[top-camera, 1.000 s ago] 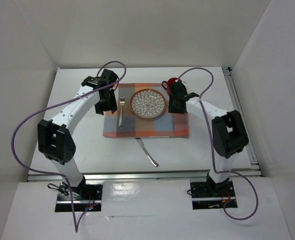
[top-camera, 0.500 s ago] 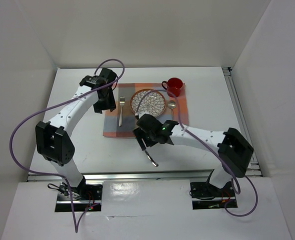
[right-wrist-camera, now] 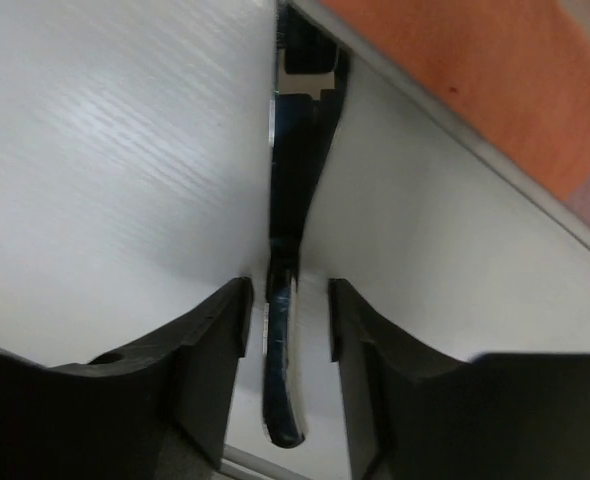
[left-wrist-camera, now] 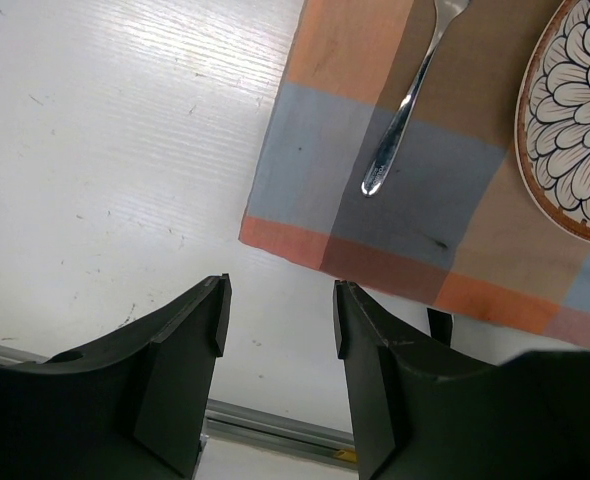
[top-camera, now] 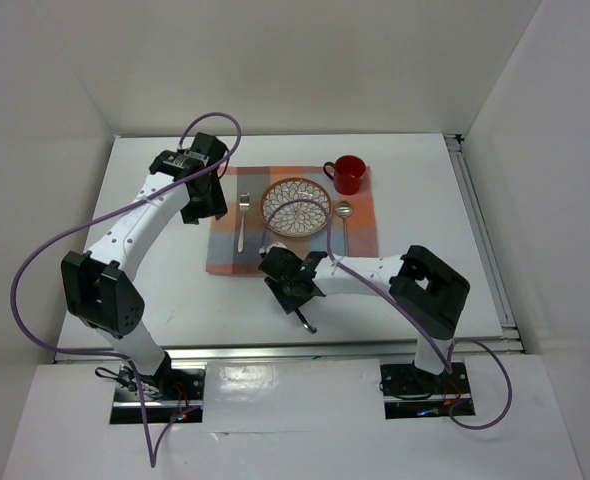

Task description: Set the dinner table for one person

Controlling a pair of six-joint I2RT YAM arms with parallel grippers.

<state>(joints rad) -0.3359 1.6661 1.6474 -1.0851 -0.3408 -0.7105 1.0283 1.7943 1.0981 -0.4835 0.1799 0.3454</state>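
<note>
On the white dinner table [top-camera: 155,290] lies an orange-and-blue checked mat [top-camera: 360,250] with a patterned plate [top-camera: 296,207], a fork [top-camera: 242,222] left of it, a spoon [top-camera: 344,215] right of it and a red mug [top-camera: 349,174] at the back right. A knife [top-camera: 305,320] lies on the table in front of the mat. My right gripper [top-camera: 293,285] is open, low over the knife [right-wrist-camera: 285,400], with one finger on each side of its handle. My left gripper [top-camera: 203,205] is open and empty beside the mat's left edge [left-wrist-camera: 375,210].
The left wrist view shows the fork [left-wrist-camera: 400,120] and the plate's rim [left-wrist-camera: 575,120] on the mat. A metal rail [top-camera: 275,348] runs along the table's near edge, close in front of the knife. White walls enclose the table on three sides.
My right arm has swung from the back right of the mat, near the mug and spoon, to the knife in front of the mat. My left gripper has drifted slightly left.
</note>
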